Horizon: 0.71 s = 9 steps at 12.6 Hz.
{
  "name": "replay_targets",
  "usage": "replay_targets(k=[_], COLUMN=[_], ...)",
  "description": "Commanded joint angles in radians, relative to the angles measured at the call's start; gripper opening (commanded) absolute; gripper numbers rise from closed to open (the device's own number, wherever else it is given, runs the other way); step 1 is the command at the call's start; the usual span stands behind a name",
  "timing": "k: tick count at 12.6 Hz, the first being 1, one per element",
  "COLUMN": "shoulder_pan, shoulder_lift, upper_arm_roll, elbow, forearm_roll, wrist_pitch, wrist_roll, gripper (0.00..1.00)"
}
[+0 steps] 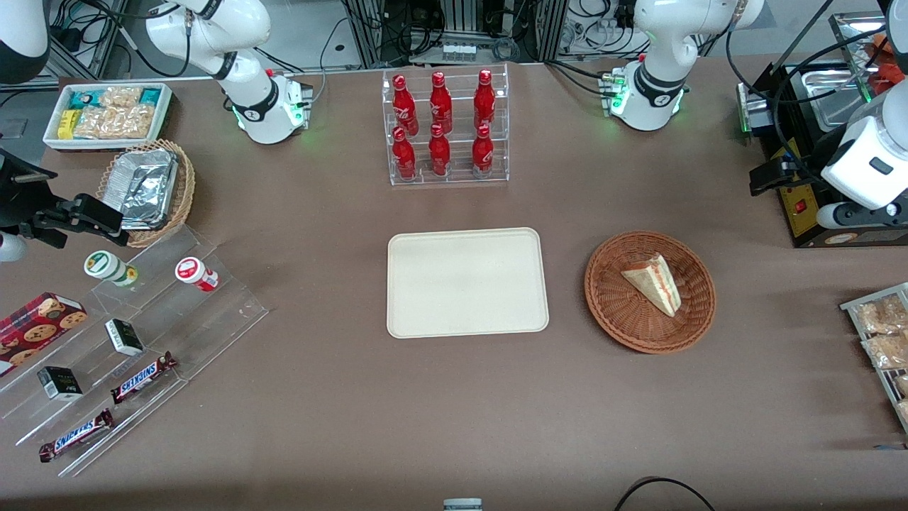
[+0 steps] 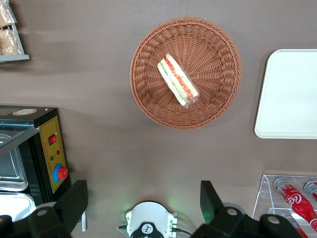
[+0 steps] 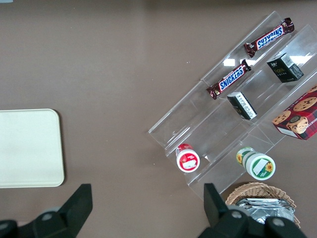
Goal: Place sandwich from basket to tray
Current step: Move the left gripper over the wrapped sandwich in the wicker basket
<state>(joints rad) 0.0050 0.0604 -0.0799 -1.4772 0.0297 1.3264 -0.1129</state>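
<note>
Lying in the basket (image 2: pixel 185 73), the sandwich (image 2: pixel 178 80) is well apart from the spread fingers (image 2: pixel 73 204) of the gripper (image 2: pixel 143 206).

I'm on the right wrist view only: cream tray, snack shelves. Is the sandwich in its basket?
Observer: Yes. The triangular white-bread sandwich lies in the round reddish-brown wicker basket, beside the flat cream rectangular tray, toward the working arm's end.
Operator: Anything on the tray's part that I can't see?
Observer: No, the front view shows the whole tray bare.
Operator: Where's the pincer?
Observer: The left arm's pincer hangs open high above the table, clear of the basket, holding nothing.
</note>
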Motion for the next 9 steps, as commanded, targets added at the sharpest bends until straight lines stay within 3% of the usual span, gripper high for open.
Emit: replay_targets(k=[1,9], shoulder_pan=[0.0,-0.028], shoulder_lift=[-0.01,0.05], upper_arm_roll=[0.002,-0.003], elbow=[0.005,-0.151], forearm_roll=[-0.001,-0.001], wrist_pitch=[0.048,0.135], wrist_roll=[0.01,0.01], gripper=[1.0,1.0])
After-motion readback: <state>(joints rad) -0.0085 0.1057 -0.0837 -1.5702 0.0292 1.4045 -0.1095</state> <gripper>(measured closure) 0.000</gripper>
